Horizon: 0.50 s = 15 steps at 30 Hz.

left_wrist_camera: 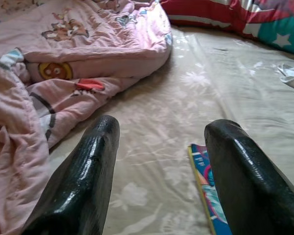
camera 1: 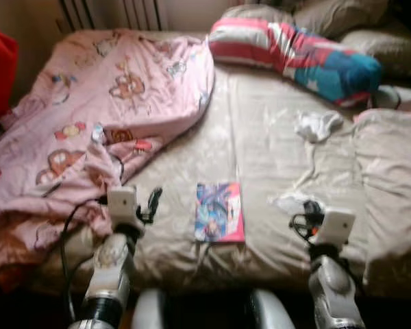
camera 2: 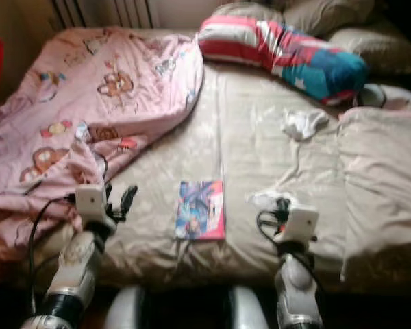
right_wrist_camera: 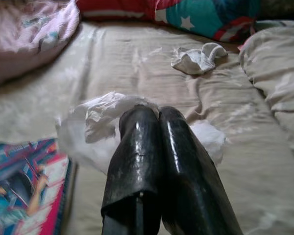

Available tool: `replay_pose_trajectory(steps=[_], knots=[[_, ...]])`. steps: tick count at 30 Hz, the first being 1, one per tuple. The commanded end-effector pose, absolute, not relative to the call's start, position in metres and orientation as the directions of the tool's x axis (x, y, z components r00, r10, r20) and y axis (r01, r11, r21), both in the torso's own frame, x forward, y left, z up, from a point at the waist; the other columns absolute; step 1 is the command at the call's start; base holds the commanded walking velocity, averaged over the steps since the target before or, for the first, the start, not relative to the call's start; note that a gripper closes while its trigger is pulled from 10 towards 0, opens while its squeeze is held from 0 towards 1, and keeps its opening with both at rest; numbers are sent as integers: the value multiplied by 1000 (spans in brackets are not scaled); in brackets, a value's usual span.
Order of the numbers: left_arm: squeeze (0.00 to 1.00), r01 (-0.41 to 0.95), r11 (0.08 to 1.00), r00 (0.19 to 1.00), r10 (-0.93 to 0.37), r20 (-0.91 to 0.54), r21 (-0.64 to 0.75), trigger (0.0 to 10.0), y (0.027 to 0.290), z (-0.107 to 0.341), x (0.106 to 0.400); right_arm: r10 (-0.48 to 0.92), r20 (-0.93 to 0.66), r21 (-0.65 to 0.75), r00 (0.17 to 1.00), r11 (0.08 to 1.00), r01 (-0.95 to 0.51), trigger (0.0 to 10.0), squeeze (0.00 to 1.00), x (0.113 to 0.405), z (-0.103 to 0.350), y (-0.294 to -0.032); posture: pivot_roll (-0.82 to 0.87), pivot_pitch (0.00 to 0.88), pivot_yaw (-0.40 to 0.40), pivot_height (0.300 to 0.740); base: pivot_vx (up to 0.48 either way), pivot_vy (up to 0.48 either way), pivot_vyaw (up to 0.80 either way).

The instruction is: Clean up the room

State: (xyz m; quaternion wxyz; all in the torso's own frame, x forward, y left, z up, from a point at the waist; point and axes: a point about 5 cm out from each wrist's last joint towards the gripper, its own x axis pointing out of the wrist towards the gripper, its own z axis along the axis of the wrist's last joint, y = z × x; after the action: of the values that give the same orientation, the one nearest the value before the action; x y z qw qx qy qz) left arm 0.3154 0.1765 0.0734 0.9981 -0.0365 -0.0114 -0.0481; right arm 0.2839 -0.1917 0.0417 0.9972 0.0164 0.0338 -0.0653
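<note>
Over the bed, the right gripper has its fingers pressed together above a crumpled tissue, which lies just right of the comic book. The left gripper hovers spread wide beside the pink blanket. A white sock lies near the striped pillow.

Book on bed, blanket left, tissue right.

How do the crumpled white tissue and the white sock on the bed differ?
The tissue lies near the bed's front edge, just beyond the shut right hand; the sock lies farther back, near the striped pillow. The tissue looks papery, the sock like soft fabric. Both are white and crumpled on the sheet.
</note>
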Motion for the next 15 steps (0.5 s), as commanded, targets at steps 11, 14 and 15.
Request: replay_pose_trajectory(steps=[11, 14, 15], knots=[[0, 132, 988, 986, -140, -94, -81, 10000, 177, 55, 319, -187, -190, 44, 964, 979, 199, 10000, 0, 276, 18, -202, -64, 5, -1, 740, 0, 0, 0], [0, 130, 988, 976, -141, -165, -79, 10000, 176, 41, 314, -196, -248, 33, 949, 977, 211, 10000, 0, 273, 8, -206, -64, 0, -2, 740, 0, 0, 0], [0, 127, 989, 974, -140, -179, -80, 10000, 176, 38, 313, -196, -261, 28, 945, 977, 211, 10000, 0, 272, 6, -206, -63, 0, -2, 740, 0, 0, 0]])
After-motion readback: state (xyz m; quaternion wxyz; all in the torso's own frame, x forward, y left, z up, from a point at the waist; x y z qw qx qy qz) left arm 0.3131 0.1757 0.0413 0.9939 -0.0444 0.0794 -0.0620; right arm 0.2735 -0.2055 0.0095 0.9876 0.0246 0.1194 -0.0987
